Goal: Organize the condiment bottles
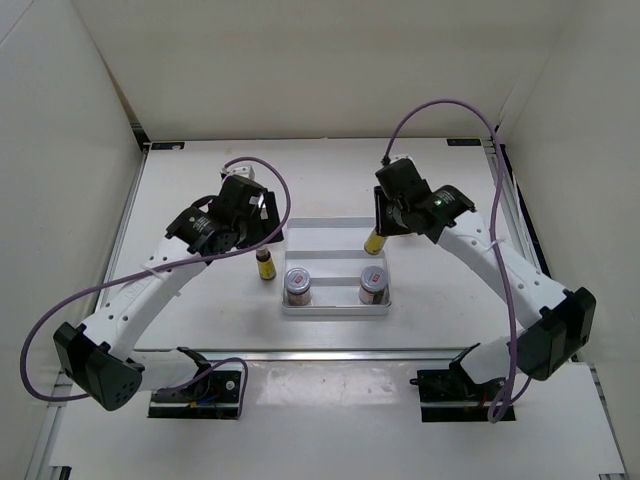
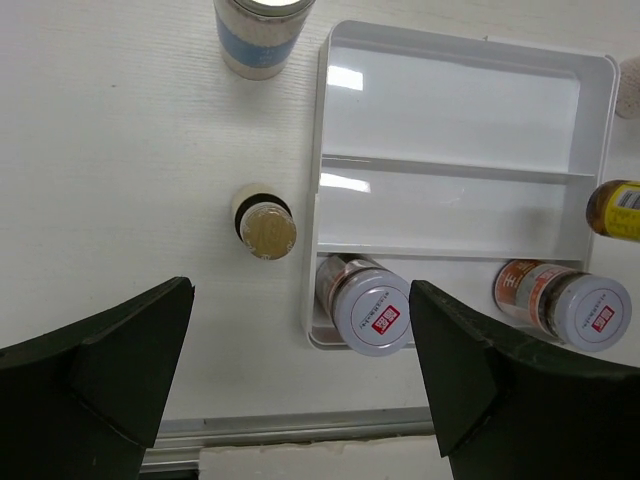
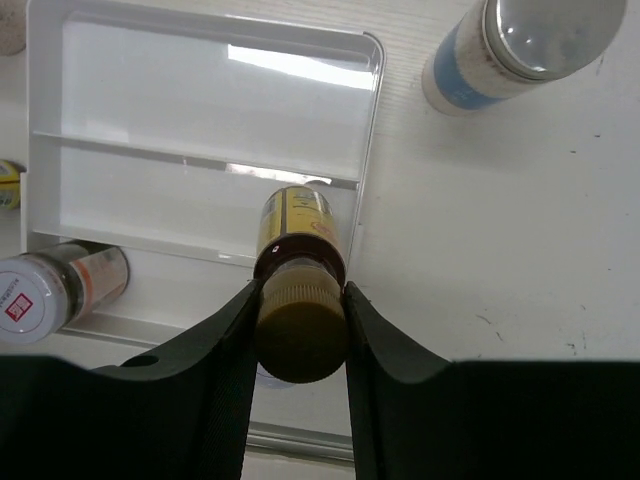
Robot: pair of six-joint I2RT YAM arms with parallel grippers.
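A white tray lies mid-table. Two red-labelled silver-lidded jars stand in its near compartment. My right gripper is shut on the cap of a yellow bottle and holds it tilted over the right end of the tray's middle compartment. The second yellow bottle stands on the table left of the tray. My left gripper is open and empty above it. One blue-labelled white jar stands off the tray's far left corner, the other off its far right; the arms hide both in the top view.
White enclosure walls close in the table on the left, back and right. Metal rails run along the near edge and the sides. Purple cables loop off both arms.
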